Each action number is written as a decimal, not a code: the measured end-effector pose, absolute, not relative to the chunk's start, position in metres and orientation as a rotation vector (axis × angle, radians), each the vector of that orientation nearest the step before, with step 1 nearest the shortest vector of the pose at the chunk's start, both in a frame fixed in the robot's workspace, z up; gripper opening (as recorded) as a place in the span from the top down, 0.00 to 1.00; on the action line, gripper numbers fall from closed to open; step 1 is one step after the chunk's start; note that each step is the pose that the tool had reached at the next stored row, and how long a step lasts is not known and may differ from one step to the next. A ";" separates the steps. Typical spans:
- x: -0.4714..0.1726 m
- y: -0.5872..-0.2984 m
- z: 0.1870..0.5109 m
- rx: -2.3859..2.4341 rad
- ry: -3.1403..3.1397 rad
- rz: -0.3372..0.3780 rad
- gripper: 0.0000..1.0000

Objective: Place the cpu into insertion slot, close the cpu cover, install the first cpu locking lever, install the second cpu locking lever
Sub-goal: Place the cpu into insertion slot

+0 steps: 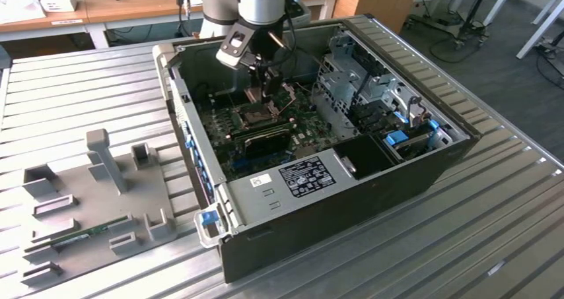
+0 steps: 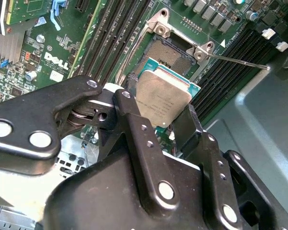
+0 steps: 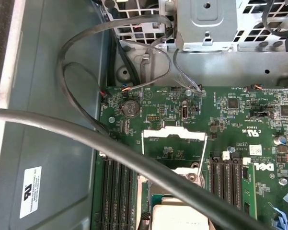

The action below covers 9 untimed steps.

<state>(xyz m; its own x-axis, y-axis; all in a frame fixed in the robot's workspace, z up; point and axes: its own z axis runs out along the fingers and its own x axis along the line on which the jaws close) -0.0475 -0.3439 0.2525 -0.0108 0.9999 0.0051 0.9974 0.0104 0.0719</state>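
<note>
Holding item: cpu (image 2: 164,96), a small flat square chip with a dull silver-bronze metal lid on a green-edged base. It is clamped by two opposite edges in the gripper (image 2: 158,117), whose matt black fingers (image 2: 132,120) are closed on it.

Position: in the second wrist view the cpu hangs over the near edge of the insertion slot (image 2: 165,50), apparently clear of it and not yet seated. The slot lies just beyond the chip, away from the gripper body. Chip edges run roughly parallel to the slot's edges; whether the chip is level cannot be told.

Insertion slot: square, dark pin field, bright metal corner brackets, uncovered.

Cpu cover (image 3: 175,134): thin silvery frame with a large square window, standing swung open past the slot in the first wrist view.

Locking lever (image 2: 239,61): thin bright wire rod, swung out to one side of the slot; which of the two it is cannot be told.

Surroundings: long black memory slots (image 2: 110,43) flanking the socket; green circuit board (image 3: 239,115); smooth grey cable (image 3: 134,158) crossing in front. In the exterior view the arm reaches down at upper middle into an open computer case (image 1: 352,200) on a ribbed metal table (image 1: 79,94).
</note>
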 end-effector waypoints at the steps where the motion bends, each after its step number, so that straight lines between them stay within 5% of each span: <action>1: -0.047 -0.344 0.252 2.176 2.199 0.084 0.46; 9: -0.047 -0.344 0.248 2.176 2.199 0.084 0.46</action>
